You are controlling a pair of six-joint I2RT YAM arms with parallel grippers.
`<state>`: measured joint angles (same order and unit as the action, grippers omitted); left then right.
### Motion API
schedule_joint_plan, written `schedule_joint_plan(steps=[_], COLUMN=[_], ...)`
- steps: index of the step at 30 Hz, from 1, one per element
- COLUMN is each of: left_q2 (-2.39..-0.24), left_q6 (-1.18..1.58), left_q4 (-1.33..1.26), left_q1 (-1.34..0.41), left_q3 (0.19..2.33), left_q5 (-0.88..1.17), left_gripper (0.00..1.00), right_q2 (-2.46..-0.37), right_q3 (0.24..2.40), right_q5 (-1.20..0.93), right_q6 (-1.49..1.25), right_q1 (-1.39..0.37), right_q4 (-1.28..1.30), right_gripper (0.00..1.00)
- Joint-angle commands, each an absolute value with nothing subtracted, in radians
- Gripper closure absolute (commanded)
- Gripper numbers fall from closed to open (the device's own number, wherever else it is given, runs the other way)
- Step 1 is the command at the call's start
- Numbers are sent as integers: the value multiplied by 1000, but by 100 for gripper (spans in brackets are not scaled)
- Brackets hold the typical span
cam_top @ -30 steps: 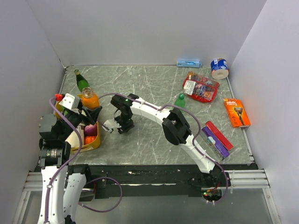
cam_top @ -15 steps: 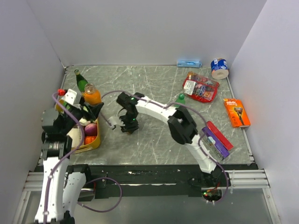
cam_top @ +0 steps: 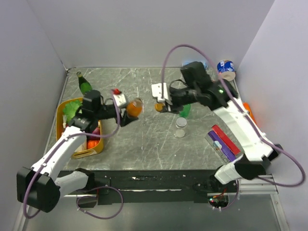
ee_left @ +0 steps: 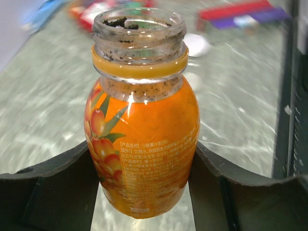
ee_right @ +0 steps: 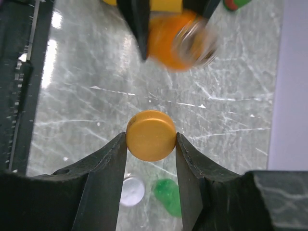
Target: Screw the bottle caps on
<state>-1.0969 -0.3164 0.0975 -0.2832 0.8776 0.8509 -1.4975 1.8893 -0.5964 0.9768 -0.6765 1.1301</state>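
My left gripper (cam_top: 127, 109) is shut on the orange bottle (cam_top: 135, 107) and holds it above the table's middle. In the left wrist view the bottle (ee_left: 142, 130) sits between the fingers (ee_left: 67, 173), its mouth open. My right gripper (cam_top: 160, 106) is shut on the orange cap (cam_top: 158, 107), just right of the bottle. In the right wrist view the cap (ee_right: 151, 135) is pinched at the fingertips and the blurred bottle (ee_right: 180, 41) lies beyond it. The green bottle (cam_top: 185, 110) stands under the right arm. A clear bottle (cam_top: 181, 122) with its cap (cam_top: 179, 133) on is in front of it.
A tall dark-green bottle (cam_top: 84, 83) stands at the back left. A yellow basket (cam_top: 91, 148) with fruit sits at the left. Purple and red boxes (cam_top: 221, 142), a blue tape roll (cam_top: 225, 68) and a blue packet (cam_top: 192, 63) lie to the right and back.
My left gripper has carried the orange bottle from beside the basket to the table's middle. My right arm has lifted off the table and swung right, holding the orange cap facing the bottle.
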Motion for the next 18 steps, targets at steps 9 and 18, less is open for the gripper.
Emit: schedule_joint_plan(steps=[9, 18], left_q2=[-1103, -1131], left_q6=[-508, -525], left_q4=[8, -6], left_q1=[-620, -635], left_q3=[798, 853], left_q5=[804, 799], left_gripper=[99, 99], right_q2=[-1316, -1344], right_q3=[1747, 1723], right_q5=[-569, -526], right_q6=[1107, 1147], right_q1=[-793, -856], right_q4=[1192, 1143], right_gripper=[70, 69])
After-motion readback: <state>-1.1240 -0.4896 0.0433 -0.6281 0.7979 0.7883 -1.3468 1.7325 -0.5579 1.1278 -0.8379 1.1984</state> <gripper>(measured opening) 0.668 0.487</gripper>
